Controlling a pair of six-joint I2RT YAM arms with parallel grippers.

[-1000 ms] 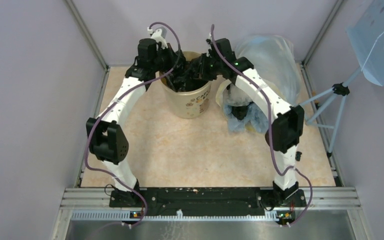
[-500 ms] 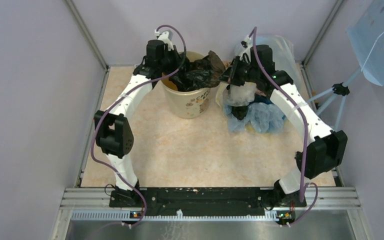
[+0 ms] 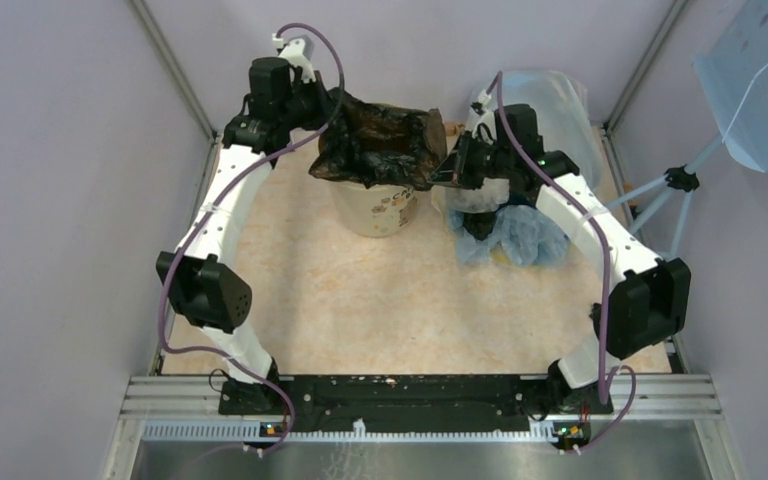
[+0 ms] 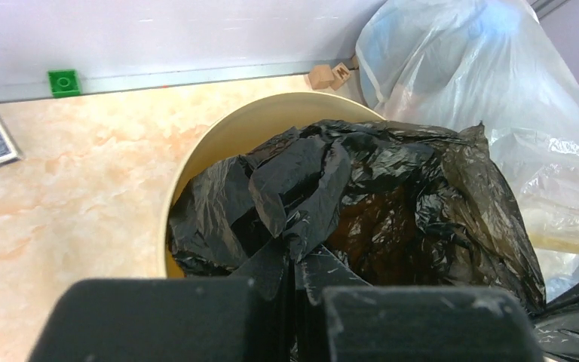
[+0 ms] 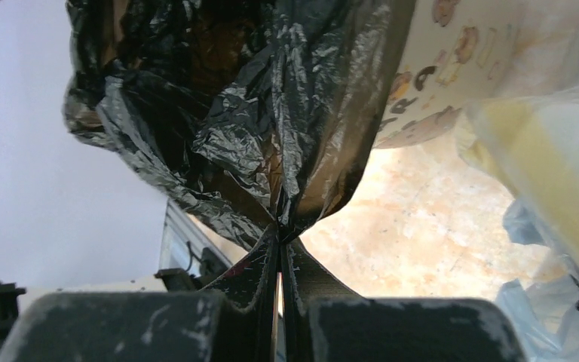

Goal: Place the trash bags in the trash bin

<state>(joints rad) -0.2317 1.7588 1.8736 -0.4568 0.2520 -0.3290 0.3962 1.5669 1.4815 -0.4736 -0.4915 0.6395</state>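
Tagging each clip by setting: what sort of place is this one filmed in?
Most likely a lab robot test cell, not a home: plain lilac panel walls on aluminium frame posts, a marbled tabletop with a metal mounting rail at its near edge, and a perforated panel on a tripod.

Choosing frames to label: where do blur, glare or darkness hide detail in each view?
Top external: even light, sharp, but the crinkled black plastic trash bag is a dark mass. Left wrist: bag crisp with glossy highlights; the left fingers blur. Right wrist: bag backlit, glowing brown; pale translucent sack washed out, soft.
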